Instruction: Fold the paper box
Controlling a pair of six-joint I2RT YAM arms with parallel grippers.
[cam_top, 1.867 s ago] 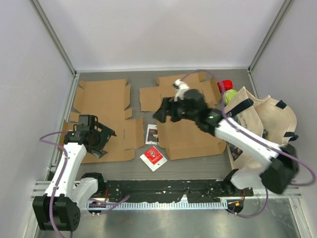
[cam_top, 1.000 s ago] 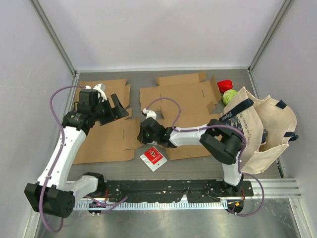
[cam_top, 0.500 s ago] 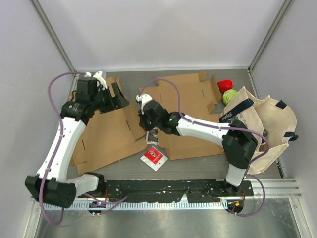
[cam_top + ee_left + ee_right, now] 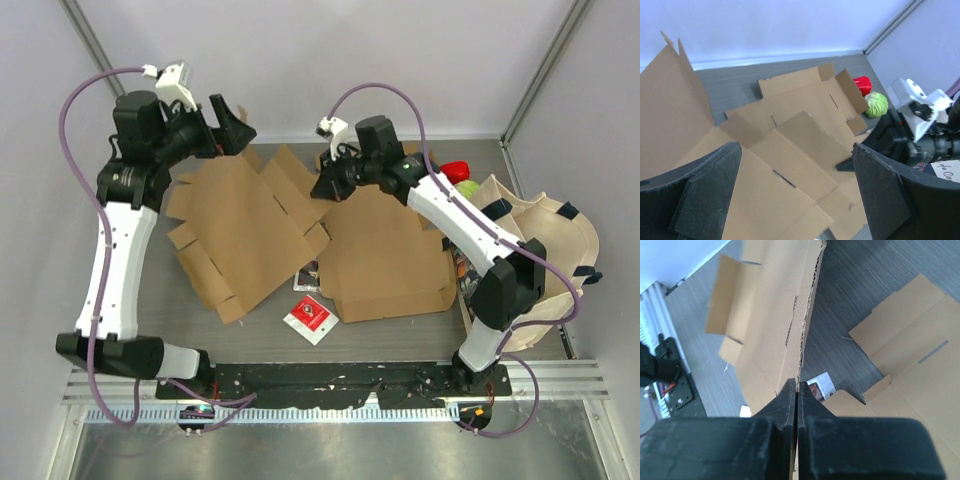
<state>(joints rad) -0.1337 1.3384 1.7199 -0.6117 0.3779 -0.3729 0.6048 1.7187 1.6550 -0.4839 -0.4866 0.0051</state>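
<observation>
Your right gripper (image 4: 325,188) is closed tight on the paper box (image 4: 250,230). In the right wrist view the two fingers meet flat against each other at the gripper's tip (image 4: 796,390), with the thin edge of the box (image 4: 785,315) caught between them and running away edge-on. From above, the box is an unfolded sheet on the left side of the table (image 4: 250,335). It is tilted, with the far-right edge raised where the right gripper pinches it and the near-left flaps low. Your left gripper (image 4: 228,125) hangs high at the far left, above the box's far edge, with its jaws wide apart and nothing between them. Its wrist camera looks down between the spread fingers (image 4: 707,195) onto brown cardboard, and one flap (image 4: 675,100) rises on the left. I cannot tell whether that gripper touches the box. A second flat sheet of cardboard (image 4: 385,255) lies on the table to the right of the box, under the right arm. A small printed card (image 4: 305,275) sits between the two sheets. A red-and-white packet (image 4: 310,318) lies just nearer than the card. A cream tote bag (image 4: 540,240) stands at the right edge. A red item (image 4: 455,170) and a green item (image 4: 465,190) lie beside the bag at the far right.
</observation>
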